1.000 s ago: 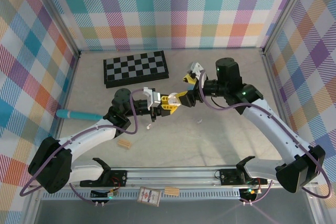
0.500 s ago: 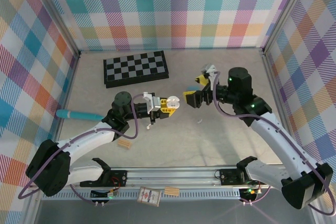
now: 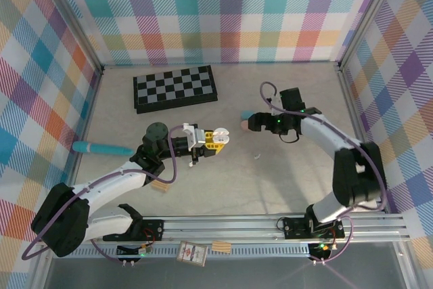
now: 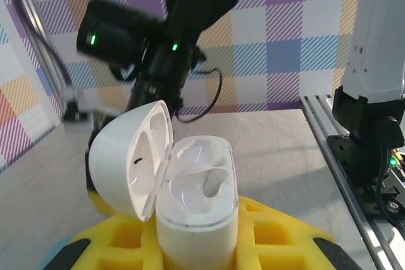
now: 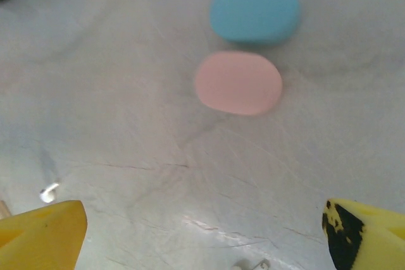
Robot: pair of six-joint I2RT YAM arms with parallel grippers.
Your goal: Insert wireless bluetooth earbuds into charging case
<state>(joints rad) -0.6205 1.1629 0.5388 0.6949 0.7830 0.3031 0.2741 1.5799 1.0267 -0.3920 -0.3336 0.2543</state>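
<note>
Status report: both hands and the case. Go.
Left hand shut on white case, lid open, sockets look empty. Right hand open by pink case and blue case. Two earbuds loose on table. No obstruction seen.

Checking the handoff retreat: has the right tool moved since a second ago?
Yes. The right tool has pulled back rightward, away from the chessboard and the open case in the left tool.
</note>
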